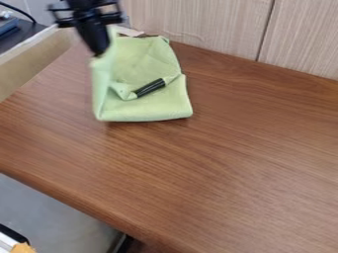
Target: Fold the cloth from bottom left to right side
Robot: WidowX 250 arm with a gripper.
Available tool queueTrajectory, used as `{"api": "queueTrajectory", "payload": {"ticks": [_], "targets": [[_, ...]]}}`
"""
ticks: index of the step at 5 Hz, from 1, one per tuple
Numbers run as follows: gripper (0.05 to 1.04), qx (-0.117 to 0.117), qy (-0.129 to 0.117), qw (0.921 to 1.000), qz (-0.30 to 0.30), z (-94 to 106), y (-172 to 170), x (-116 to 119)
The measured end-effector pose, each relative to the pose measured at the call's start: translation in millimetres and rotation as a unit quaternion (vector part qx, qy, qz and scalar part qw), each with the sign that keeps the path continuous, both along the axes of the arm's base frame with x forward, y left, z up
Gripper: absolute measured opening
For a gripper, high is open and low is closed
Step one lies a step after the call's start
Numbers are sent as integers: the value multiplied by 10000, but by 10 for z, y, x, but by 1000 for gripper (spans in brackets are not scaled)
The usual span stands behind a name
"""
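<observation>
The black gripper (99,53) hangs at the upper left, over the left edge of the light green cloth (148,108). Its fingers are together on that edge, which stands raised up to the fingertips. The rest of the cloth lies creased on the brown table, with a flat band along its front and a folded flap near its middle. How the cloth sits between the fingers is partly hidden.
A black pen-like object (149,88) lies slanted on the cloth. The wooden table (231,163) spreads to the right and front. Panelled wall (198,20) stands behind; a beige ledge (33,62) borders the left.
</observation>
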State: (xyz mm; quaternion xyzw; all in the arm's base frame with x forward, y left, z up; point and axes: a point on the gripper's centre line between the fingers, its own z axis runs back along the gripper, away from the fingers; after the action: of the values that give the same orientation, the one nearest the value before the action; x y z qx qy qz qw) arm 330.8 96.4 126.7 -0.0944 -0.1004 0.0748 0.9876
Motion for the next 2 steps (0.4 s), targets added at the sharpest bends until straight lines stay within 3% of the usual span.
{"api": "queueTrajectory", "payload": {"ticks": [1,2], "targets": [[68,73,31,9985,-542,-39,-427,309],[94,158,275,9947,-980,-263,-768,490]]}}
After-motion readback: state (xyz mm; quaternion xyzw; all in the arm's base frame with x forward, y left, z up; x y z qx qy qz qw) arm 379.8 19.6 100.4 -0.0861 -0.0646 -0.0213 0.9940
